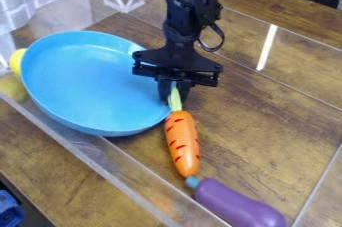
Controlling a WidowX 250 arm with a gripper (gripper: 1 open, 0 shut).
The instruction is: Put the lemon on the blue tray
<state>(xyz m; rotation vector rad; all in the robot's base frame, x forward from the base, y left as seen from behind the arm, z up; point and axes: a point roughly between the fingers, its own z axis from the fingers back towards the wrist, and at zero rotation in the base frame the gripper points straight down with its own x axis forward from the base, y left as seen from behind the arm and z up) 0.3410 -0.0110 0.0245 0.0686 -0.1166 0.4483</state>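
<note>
The lemon (16, 61) is seen only as a yellow sliver at the far left edge, at nine o'clock of the blue tray (80, 81), touching or just beside its rim and partly hidden by it. The tray lies on the wooden counter (287, 121) and nothing is seen in it. The end effector (174, 88) is lowered at the tray's three o'clock rim, well apart from the lemon, its fingers drawn together over the green leaves of the carrot (182, 143); whether the leaves are actually pinched cannot be told. The eggplant (241, 207) lies beyond, at five o'clock. The lemon is judged not yet approached. For the step to be done well, the carrot should be released, the end effector raised above the rim, carried across to nine o'clock, spread wide, and lowered squarely over the lemon, clear of the rim.
</note>
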